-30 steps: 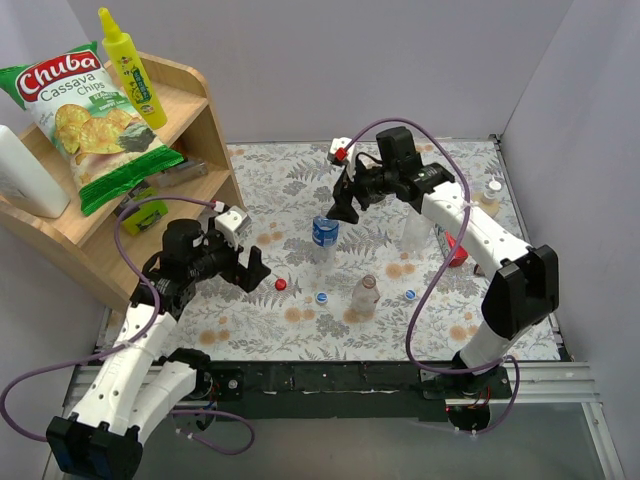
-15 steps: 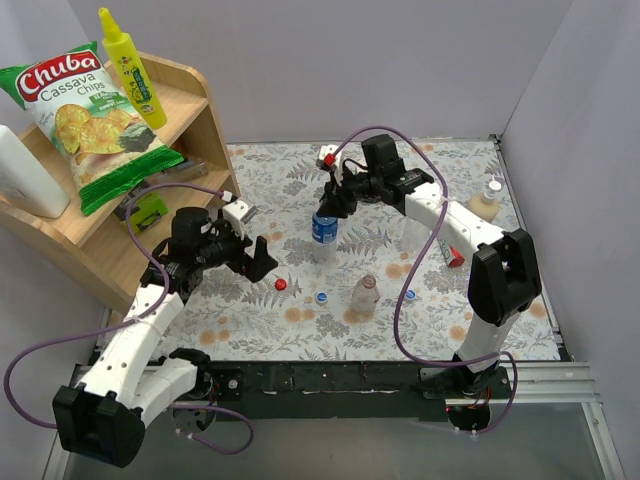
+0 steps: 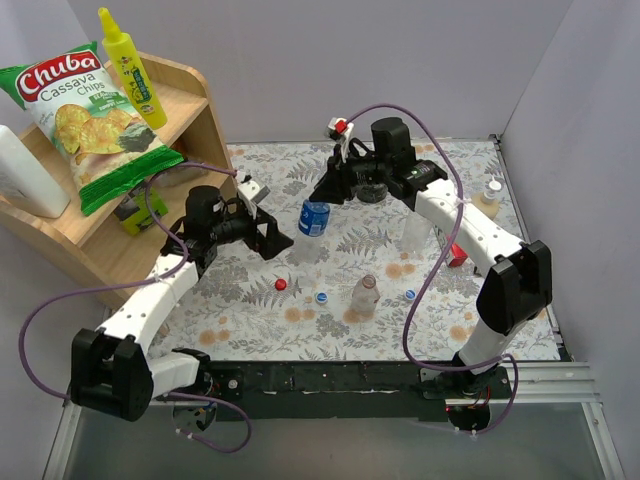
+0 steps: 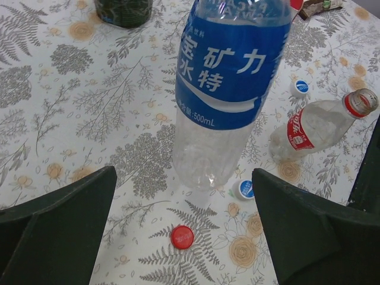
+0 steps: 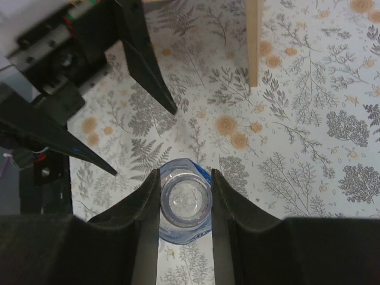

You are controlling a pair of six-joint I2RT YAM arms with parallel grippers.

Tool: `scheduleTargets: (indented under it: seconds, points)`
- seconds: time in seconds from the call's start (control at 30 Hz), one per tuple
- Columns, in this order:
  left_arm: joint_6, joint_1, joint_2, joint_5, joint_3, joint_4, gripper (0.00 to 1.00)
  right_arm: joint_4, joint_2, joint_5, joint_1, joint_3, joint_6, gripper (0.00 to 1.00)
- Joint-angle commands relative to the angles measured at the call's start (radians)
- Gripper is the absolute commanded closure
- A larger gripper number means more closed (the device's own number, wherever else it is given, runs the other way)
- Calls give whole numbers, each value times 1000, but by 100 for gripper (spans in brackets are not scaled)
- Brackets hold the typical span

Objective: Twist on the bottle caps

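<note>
1. Found the right gripper (image 3: pixel 328 192) clamped on the uncapped neck of the blue-label bottle (image 3: pixel 314 218), just above centre of the top view. Confirmed in the right wrist view, with both fingers (image 5: pixel 145 208) pressed against the open mouth.
2. Found the left gripper (image 3: pixel 272 240) spread wide, fingers (image 4: pixel 65 219) well apart, just short of that bottle's lower body and touching nothing (bottle leaning in the top view; cannot tell whether base on the table or off it).
3. Counted three caps, all loose on the floral table (image 3: pixel 260 170), none on a bottle. Placed the red cap (image 3: pixel 281 284) left of centre, just below the left gripper, one blue cap (image 3: pixel 322 297) just to its right, and the second blue cap (image 3: pixel 410 294) further right.
4. Counted four bottles on the table: the gripped one, a small red-label bottle (image 3: pixel 364 296), uncapped and upright between the two blue caps, a clear bottle (image 3: pixel 415 232) partly behind the right arm, and a pale bottle (image 3: pixel 490 198) at the right edge.
5. Logged at upper left a wooden shelf (image 3: pixel 205 110) carrying a chips bag (image 3: pixel 80 110), a yellow squeeze bottle (image 3: pixel 132 65) and a white bottle (image 3: pixel 20 170) cut off by the frame edge.
6. Could not identify a red object (image 3: pixel 457 250) half hidden behind the right arm, nor a dark round thing (image 4: pixel 123 9) cut off at the top of the left wrist view.
</note>
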Motion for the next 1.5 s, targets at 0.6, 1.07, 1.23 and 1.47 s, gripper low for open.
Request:
scheduleTargets:
  seconds: [0.6, 1.07, 1.23, 1.47]
  points:
    - [104, -141, 176, 83, 121, 85, 11, 114, -85, -66, 7, 65, 179, 99]
    - [110, -141, 217, 132, 143, 85, 19, 128, -93, -80, 26, 66, 187, 99]
    - [134, -141, 222, 146, 149, 50, 21, 122, -91, -74, 26, 74, 169, 99]
    - [159, -144, 219, 93, 132, 16, 19, 116, -87, -75, 26, 91, 164, 99]
